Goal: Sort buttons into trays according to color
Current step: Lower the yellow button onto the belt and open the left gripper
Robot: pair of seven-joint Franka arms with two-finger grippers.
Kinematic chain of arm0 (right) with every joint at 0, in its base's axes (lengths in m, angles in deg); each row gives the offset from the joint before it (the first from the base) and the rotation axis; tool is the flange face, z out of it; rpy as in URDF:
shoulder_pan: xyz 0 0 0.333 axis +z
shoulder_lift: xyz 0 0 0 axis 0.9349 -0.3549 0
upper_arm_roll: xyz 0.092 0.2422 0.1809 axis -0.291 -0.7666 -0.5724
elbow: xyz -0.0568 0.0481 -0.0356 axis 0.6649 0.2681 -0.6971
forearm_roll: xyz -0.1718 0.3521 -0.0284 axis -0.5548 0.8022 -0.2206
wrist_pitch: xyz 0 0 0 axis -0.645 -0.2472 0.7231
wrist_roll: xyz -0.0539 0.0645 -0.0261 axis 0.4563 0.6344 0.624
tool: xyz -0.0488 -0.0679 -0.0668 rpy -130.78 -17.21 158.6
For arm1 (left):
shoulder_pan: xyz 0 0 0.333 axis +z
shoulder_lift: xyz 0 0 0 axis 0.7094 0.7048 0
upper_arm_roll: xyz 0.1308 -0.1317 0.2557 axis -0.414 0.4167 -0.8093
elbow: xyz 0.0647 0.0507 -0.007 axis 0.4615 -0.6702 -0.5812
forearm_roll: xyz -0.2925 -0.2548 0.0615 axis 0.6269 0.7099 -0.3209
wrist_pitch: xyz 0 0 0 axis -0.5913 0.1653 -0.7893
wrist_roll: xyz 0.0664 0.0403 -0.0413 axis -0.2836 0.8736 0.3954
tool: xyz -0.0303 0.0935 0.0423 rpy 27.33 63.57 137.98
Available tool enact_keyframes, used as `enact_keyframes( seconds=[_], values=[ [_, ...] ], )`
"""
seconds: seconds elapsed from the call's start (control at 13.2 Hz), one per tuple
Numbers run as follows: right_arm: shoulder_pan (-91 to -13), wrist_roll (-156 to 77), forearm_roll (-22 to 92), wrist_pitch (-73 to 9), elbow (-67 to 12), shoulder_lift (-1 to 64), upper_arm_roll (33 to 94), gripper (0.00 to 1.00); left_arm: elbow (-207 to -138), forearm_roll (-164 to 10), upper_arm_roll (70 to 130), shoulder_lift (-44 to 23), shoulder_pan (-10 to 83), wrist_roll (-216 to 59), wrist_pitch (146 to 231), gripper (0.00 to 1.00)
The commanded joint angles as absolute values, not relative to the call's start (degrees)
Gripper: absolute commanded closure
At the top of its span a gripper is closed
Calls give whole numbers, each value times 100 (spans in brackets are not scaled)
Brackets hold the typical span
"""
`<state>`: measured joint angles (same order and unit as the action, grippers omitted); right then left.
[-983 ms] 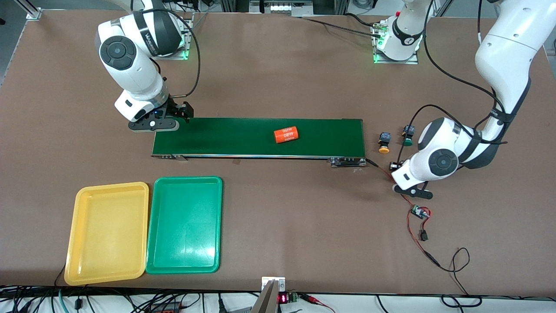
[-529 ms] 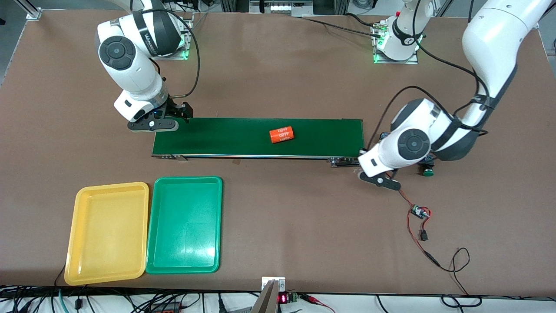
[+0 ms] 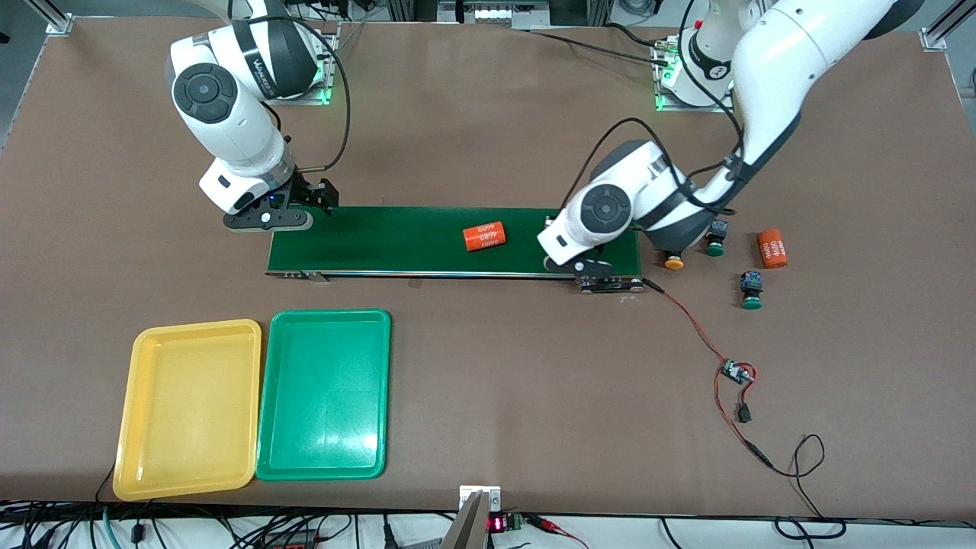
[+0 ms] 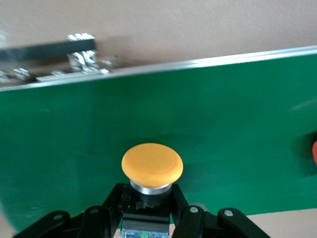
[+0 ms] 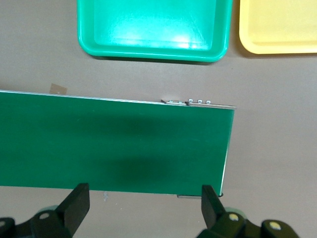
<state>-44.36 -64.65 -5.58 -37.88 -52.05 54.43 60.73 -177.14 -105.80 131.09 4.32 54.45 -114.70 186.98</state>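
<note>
My left gripper (image 3: 581, 268) hangs over the left arm's end of the green conveyor belt (image 3: 381, 240), shut on a yellow-orange-capped button (image 4: 152, 165); the left gripper (image 4: 147, 199) clamps its black body, cap facing the wrist camera. That button is hidden in the front view. On the table past the belt's end lie another yellow-orange button (image 3: 672, 263) and two green-capped buttons (image 3: 714, 248) (image 3: 752, 294). The yellow tray (image 3: 189, 408) and green tray (image 3: 324, 395) sit side by side near the front camera. My right gripper (image 3: 267, 219) (image 5: 143, 198) waits open at the belt's other end.
An orange "4680" cylinder (image 3: 485, 236) lies on the belt; another orange cylinder (image 3: 772, 248) lies on the table beside the loose buttons. A red wire with a small circuit board (image 3: 736, 372) trails from the belt's end toward the front camera.
The left arm swung from the table by the loose buttons over to the belt's end, still gripping its button. The cylinder on the belt drifted toward the right arm's end.
</note>
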Motion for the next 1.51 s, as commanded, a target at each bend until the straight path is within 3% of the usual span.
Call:
enact_keyframes(
  seconds=[0.0,0.15,0.38,0.53,0.91,1.44],
  values=[
    [-4460,-6555,-644,-3676,-5109,5429,6052,0,-17729,-10503,13097,340,5608,-11500,18771,0],
    [-4460,-6555,-644,-3676,-5109,5429,6052,0,-17528,-10503,13114,287,5687,-11473,18658,0],
    [-4460,-6555,-644,-3676,-5109,5429,6052,0,-16668,-10538,13053,296,5749,-11438,17484,0],
    [-4460,-6555,-644,-3676,-5109,5429,6052,0,-16429,-10634,12686,287,5793,-11412,17129,0],
    [-4460,-6572,-618,-3667,-5118,5429,6052,0,-16647,-10758,12341,322,6380,-10036,16969,0],
    [-4329,-7143,-233,-3833,-5118,5394,6034,0,-18043,-10951,12490,243,6987,-9865,17328,0]
  ],
)
